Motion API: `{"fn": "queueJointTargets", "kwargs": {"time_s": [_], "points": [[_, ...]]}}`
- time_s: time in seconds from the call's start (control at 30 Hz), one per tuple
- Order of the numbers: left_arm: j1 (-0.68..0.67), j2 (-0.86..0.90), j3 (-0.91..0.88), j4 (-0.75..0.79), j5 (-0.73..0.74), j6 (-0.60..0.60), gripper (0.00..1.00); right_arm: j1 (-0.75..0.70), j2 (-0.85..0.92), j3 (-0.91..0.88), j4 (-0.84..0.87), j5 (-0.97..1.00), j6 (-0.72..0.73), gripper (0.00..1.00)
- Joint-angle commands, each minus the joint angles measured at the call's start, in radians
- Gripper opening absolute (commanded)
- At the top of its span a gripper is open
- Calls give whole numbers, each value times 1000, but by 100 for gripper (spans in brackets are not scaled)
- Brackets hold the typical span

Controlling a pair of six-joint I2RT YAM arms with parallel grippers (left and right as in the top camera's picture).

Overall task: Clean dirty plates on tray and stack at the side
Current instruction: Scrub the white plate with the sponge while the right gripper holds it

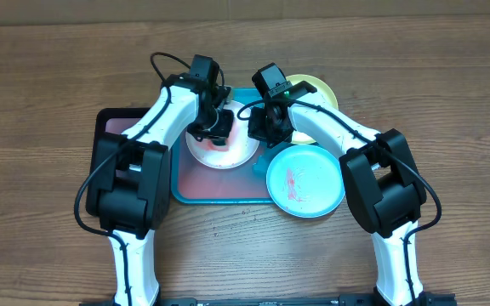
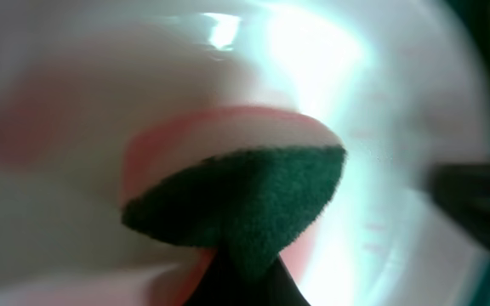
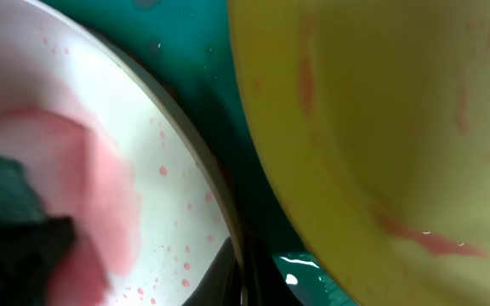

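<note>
Surface: wooden table [image 1: 41,76], teal tray [image 1: 219,197].
White plate [image 1: 241,155]: likely light, stiff, wet-slick; take by rim.
Left gripper [image 1: 215,127]: clamped on sponge [image 2: 236,195].
Right gripper [image 1: 269,127]: at plate rim; shut.

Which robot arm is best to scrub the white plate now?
Left, probably. The left gripper holds the green scrub pad pressed on the white plate. The right gripper sits at that plate's rim with no pad.
</note>
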Motion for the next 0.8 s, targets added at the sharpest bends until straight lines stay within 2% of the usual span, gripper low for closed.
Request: {"fn": "queueJointTargets", "kwargs": {"time_s": [0.0, 0.27, 0.33, 0.4, 0.47, 0.57, 0.67, 0.77], "points": [[-48, 71, -39, -10, 369, 110, 4, 22, 18, 0, 24, -50, 23, 4], [-47, 71, -37, -47, 396, 119, 4, 22, 18, 0, 24, -50, 23, 4], [-39, 71, -35, -52, 338, 118, 4, 22, 18, 0, 24, -50, 23, 4], [-23, 71, -19, -84, 179, 62, 4, 22, 18, 0, 21, -50, 23, 4], [0, 71, 9, -146, -52, -42, 4, 22, 18, 0, 21, -50, 23, 4], [26, 71, 53, -238, -308, -164, 4, 22, 18, 0, 25, -50, 23, 4], [32, 71, 93, -291, -507, -203, 4, 22, 18, 0, 26, -50, 23, 4], [23, 71, 115, -286, -631, -208, 4, 22, 18, 0, 24, -48, 23, 4]]}}
